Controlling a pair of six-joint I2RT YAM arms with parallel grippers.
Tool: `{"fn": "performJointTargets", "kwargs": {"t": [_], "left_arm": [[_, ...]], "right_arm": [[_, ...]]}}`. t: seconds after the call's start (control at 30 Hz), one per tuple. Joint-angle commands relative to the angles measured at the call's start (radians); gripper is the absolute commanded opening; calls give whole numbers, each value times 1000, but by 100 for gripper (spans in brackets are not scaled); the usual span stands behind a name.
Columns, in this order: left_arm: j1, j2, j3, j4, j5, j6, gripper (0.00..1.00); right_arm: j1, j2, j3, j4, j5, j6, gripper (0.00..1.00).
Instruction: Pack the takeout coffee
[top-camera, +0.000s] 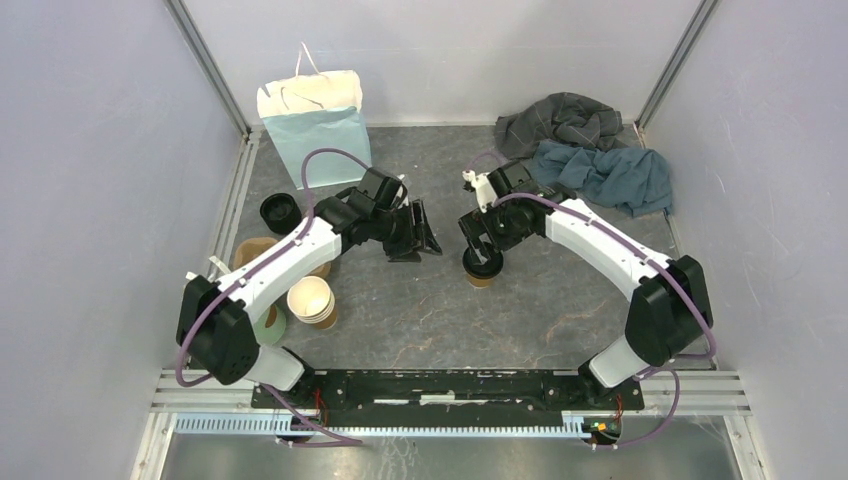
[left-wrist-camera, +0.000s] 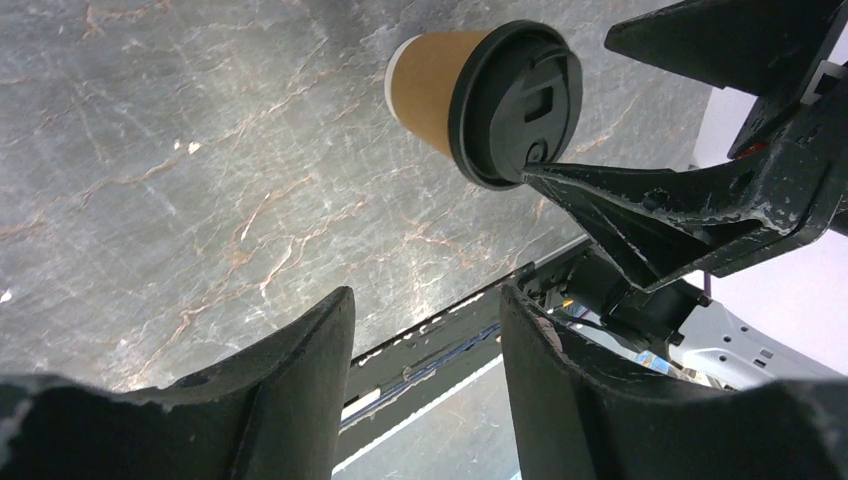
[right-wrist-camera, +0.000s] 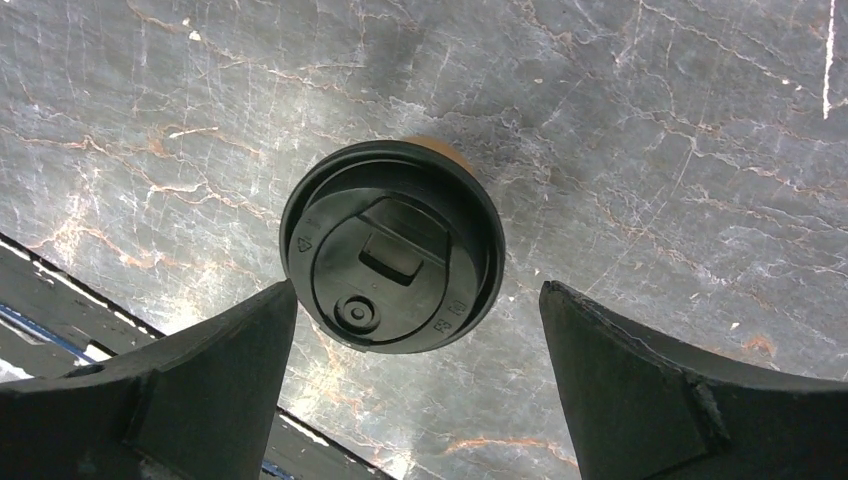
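Note:
The takeout coffee (top-camera: 482, 268) is a brown paper cup with a black lid, upright on the dark marble table. My right gripper (top-camera: 481, 243) hovers just above it, open and empty. In the right wrist view the lid (right-wrist-camera: 392, 245) sits between and just beyond the spread fingertips of the right gripper (right-wrist-camera: 418, 292), with nothing gripped. My left gripper (top-camera: 418, 238) is open and empty, a little left of the cup. In the left wrist view the cup (left-wrist-camera: 440, 85) shows beyond the left gripper (left-wrist-camera: 425, 335), with a right finger (left-wrist-camera: 640, 205) touching or just over the lid's rim.
A pale blue and white paper bag (top-camera: 315, 125) stands open at the back left. Grey (top-camera: 560, 118) and teal (top-camera: 612, 175) cloths lie at the back right. At the left are black lids (top-camera: 280, 212), a brown cardboard holder (top-camera: 252, 252), stacked lidless cups (top-camera: 312, 300) and a pale green cup (top-camera: 272, 325).

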Motion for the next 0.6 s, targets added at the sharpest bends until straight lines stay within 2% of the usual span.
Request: {"fn": "performJointTargets", "kwargs": {"t": [0.0,0.37,0.57], "left_arm": [[3,-52,-35,-28,-32,36,62],[3,-74,-54,-28,-32,33,64],[2,-89,-62,-35,-39,34,64]], "right_arm": [[40,15,58,-26,62,-26,98],[102,42,34,-7,130,-4,96],[114,53,12,10,212,18,87]]}}
